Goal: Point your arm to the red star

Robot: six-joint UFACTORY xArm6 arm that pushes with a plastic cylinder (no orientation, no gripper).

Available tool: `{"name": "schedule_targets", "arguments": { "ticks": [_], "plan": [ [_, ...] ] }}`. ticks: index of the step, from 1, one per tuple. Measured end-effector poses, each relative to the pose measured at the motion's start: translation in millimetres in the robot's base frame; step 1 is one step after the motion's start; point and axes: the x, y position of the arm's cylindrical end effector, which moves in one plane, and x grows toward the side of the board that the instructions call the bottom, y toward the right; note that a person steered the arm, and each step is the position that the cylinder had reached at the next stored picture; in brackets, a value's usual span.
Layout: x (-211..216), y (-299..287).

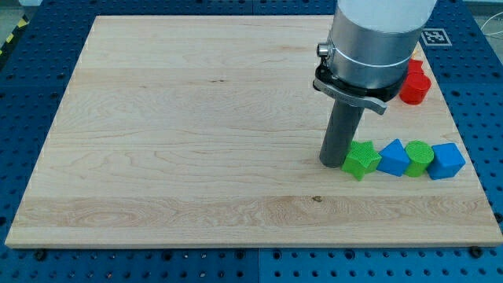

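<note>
A red block (414, 83) lies near the board's right edge, partly hidden behind the arm's grey body; its shape cannot be made out fully. My tip (332, 163) rests on the board just left of a green star (361, 159), touching or almost touching it. The red block is well above and to the right of my tip.
A row runs right from the green star: a blue block (394, 158), a green round block (419, 159), a blue cube (447, 161). The wooden board (196, 126) sits on a blue perforated table. The arm's grey body (376, 39) fills the view's top right.
</note>
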Motion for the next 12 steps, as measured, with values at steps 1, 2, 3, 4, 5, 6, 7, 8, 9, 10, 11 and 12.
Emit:
{"name": "schedule_targets", "arguments": {
  "ticks": [1, 2, 3, 4, 5, 6, 7, 8, 9, 10, 11, 12],
  "plan": [
    [-12, -14],
    [-56, -45],
    [-88, -50],
    [-99, -45],
    [-99, -25],
    [-99, -2],
    [-98, 19],
    [-93, 45],
    [-84, 74],
    [-87, 96],
    [-88, 121],
    [-88, 148]
  ]
}}
